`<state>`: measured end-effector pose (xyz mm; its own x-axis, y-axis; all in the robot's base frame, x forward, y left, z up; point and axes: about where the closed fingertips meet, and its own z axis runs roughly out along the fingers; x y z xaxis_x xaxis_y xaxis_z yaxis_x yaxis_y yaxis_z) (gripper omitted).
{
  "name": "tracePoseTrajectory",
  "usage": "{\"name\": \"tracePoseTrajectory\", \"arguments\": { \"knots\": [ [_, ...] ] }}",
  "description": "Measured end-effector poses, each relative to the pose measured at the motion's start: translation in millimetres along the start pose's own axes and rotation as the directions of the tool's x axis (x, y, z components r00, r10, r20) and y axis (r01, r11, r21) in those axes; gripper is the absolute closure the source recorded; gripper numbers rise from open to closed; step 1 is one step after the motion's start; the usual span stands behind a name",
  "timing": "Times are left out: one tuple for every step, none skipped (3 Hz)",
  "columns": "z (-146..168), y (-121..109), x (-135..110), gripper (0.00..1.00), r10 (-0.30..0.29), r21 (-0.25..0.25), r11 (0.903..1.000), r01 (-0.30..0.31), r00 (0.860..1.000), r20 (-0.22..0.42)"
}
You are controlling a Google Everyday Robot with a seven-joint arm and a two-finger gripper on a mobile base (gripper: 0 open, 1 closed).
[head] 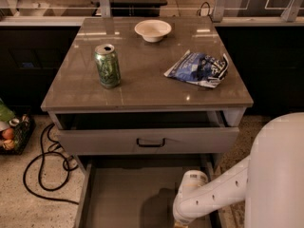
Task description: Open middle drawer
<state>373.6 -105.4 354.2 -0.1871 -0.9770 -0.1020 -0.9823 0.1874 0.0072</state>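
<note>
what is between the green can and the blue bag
Only bare cabinet top, in the camera view. The gripper is out of frame, past the arm over the open middle drawer.

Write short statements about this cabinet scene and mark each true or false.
The green can stands upright on the cabinet top. True.
The white bowl lies inside a drawer. False: it sits on the cabinet top, near the back.
The middle drawer is pulled out, showing its grey inside. True.
The blue bag lies left of the can. False: it lies to its right.
The gripper is low, at the picture's bottom edge, over the middle drawer. True.
</note>
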Motion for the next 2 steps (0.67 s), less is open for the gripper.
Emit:
{"name": "tracePoseTrajectory", "arguments": {
  "knots": [
    [0.4,0.6,0.2,0.00,0.000,-0.001,1.0000,0.000,1.000,0.000],
    [0.4,0.6,0.2,0.00,0.000,-0.001,1.0000,0.000,1.000,0.000]
  ]
}}
